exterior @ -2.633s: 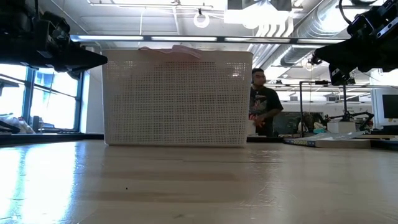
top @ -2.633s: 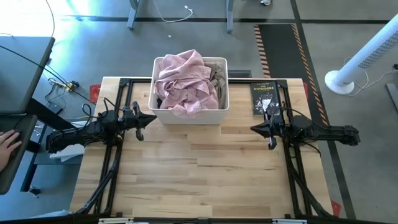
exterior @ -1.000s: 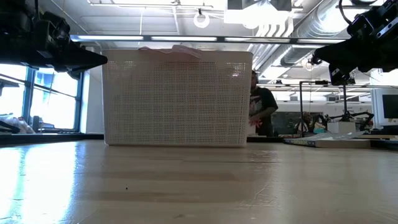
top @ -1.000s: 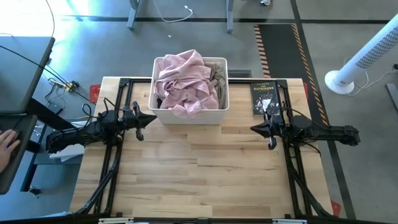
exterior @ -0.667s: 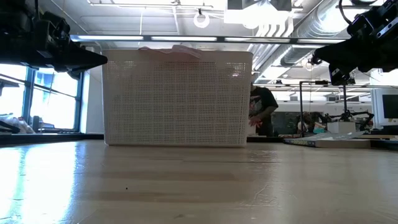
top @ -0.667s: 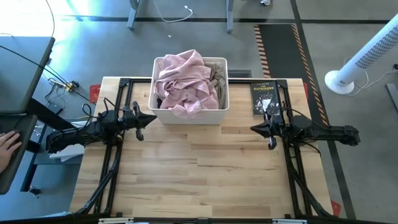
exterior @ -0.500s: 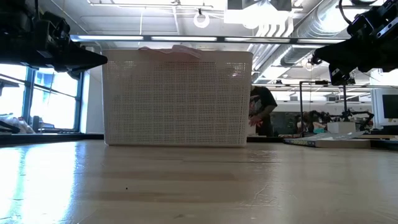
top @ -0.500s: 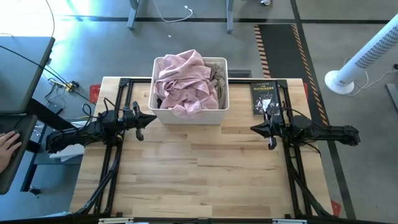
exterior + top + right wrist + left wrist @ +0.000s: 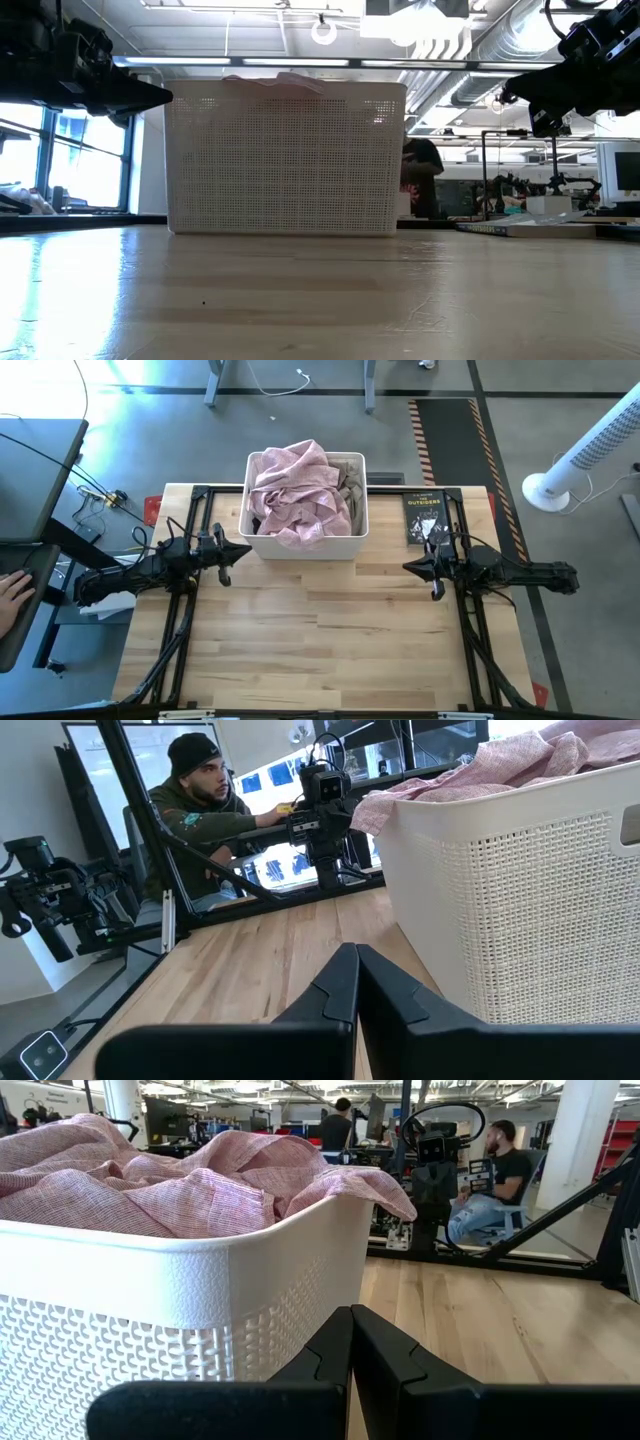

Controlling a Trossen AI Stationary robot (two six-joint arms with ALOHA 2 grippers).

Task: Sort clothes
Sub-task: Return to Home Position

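Note:
A white lattice-walled basket [image 9: 303, 542] stands at the table's far middle, heaped with clothes. A light pink garment [image 9: 295, 492] lies on top and droops over the basket's rim; a darker olive-brown piece [image 9: 349, 484] shows at the right side. The pink garment also shows in the left wrist view [image 9: 180, 1175] and the right wrist view [image 9: 500, 765]. My left gripper [image 9: 243, 550] hangs shut and empty, left of the basket's near left corner. My right gripper [image 9: 408, 568] hangs shut and empty, right of the basket's near right corner.
A dark book [image 9: 424, 518] lies at the table's far right, beside the basket. The table's near half is bare wood [image 9: 320, 650]. A person's hand [image 9: 10, 588] rests at a desk left of the table. People sit at desks in the room beyond [image 9: 205, 810].

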